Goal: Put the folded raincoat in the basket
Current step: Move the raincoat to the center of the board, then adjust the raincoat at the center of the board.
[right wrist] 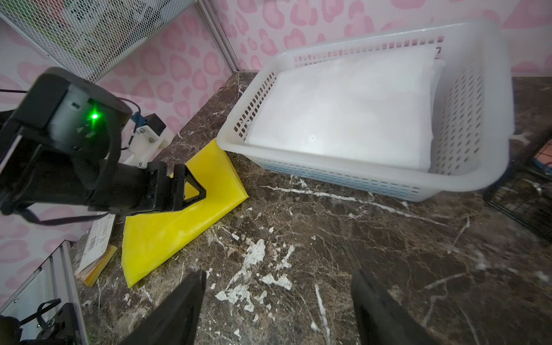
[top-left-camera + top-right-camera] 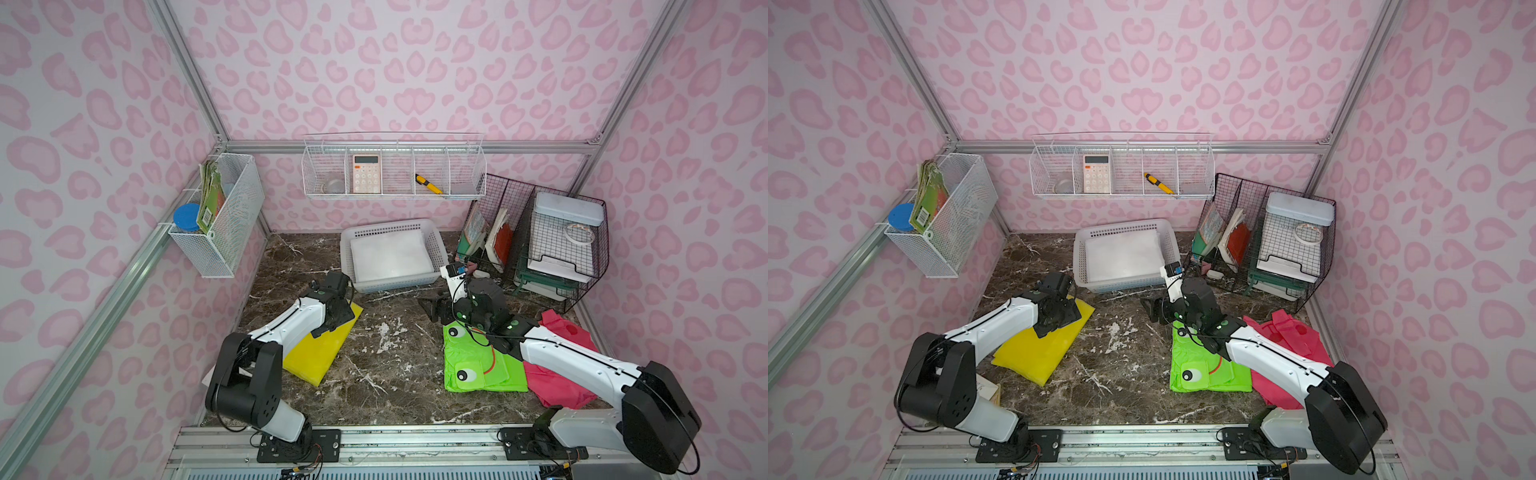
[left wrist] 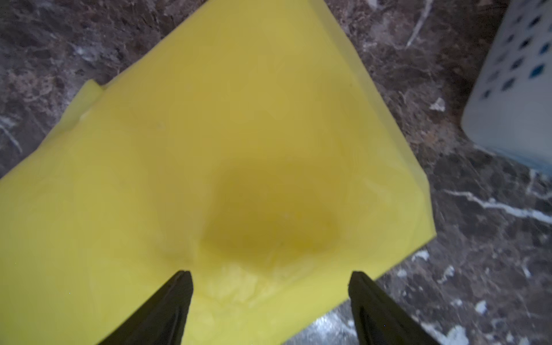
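Nearest you, on the right side of the desk (image 2: 395, 357), a green frog-faced raincoat (image 2: 478, 374) lies flat with a pink fabric bundle (image 2: 557, 386) just beside it. Your right arm reaches over both. On the left, the folded yellow raincoat (image 2: 320, 357) lies flat on the desk, with a booklet (image 1: 95, 248) near its closer end.

Your left fingers (image 3: 167, 310) are released, spread wide over the far part of the yellow raincoat with nothing between them. You cannot tell whether the tips touch the plastic. Your right fingers (image 1: 182, 310) are released too, apart over bare marble beyond the green raincoat and gripping nothing.

Farther back, the white basket (image 2: 395, 284) sits at the middle rear of the desk, its front left corner just beside the yellow raincoat's far corner. A folded white raincoat (image 2: 390, 257) lies flat inside it, filling most of the base.

To the basket's right stand black wire file holders (image 2: 511, 195). On the back wall hangs a white wire rack (image 2: 395, 193) holding a calculator (image 2: 366, 173).
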